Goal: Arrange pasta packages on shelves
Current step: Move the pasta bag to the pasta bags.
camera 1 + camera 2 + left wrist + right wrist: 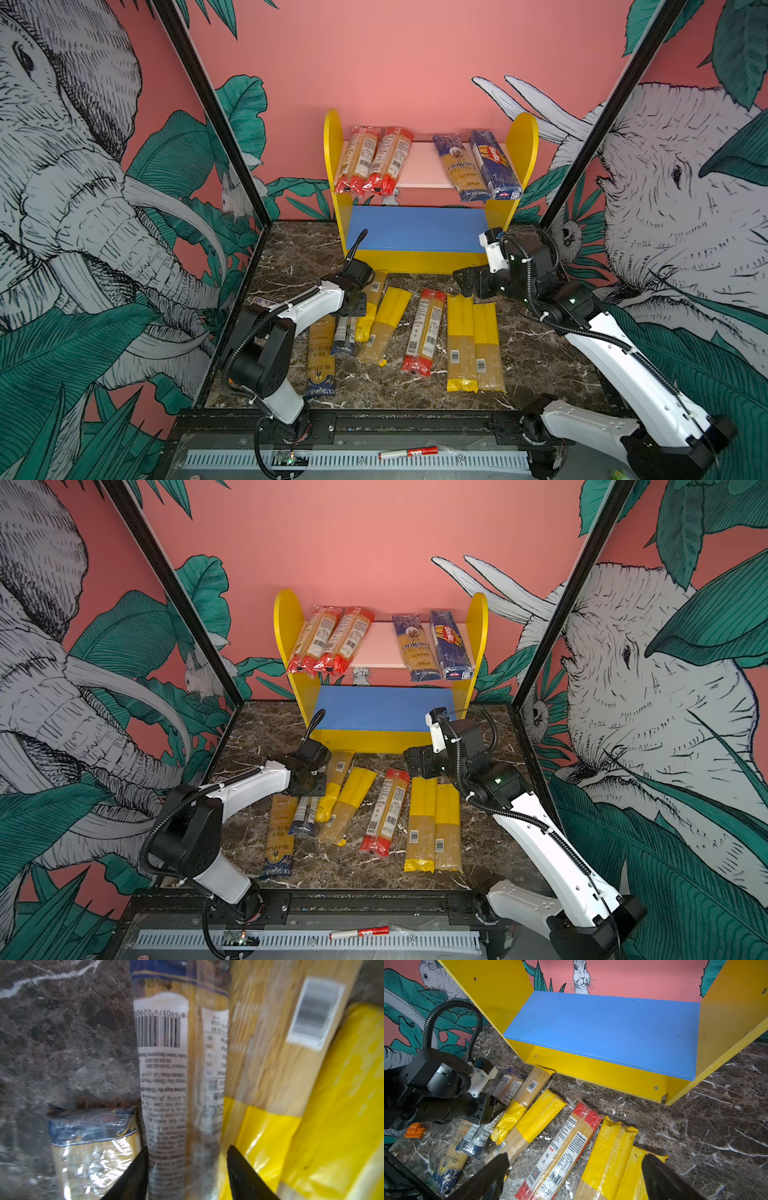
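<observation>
Straddling the slim blue-ended pack point(164, 1084), our left gripper point(187, 1148) has a finger on each flank; whether it squeezes we cannot tell. The pack lies before the shelves point(415, 259), left of centre, long axis pointing at them. Our right gripper point(575, 1159) gapes, farther off.

blurry print on blue pack point(178, 1084)

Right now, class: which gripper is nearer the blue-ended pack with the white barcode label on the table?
Left. The left gripper straddles the blue-ended pack, a finger each side; the right gripper hovers open near the half-yellow pair, several packs away.
</observation>
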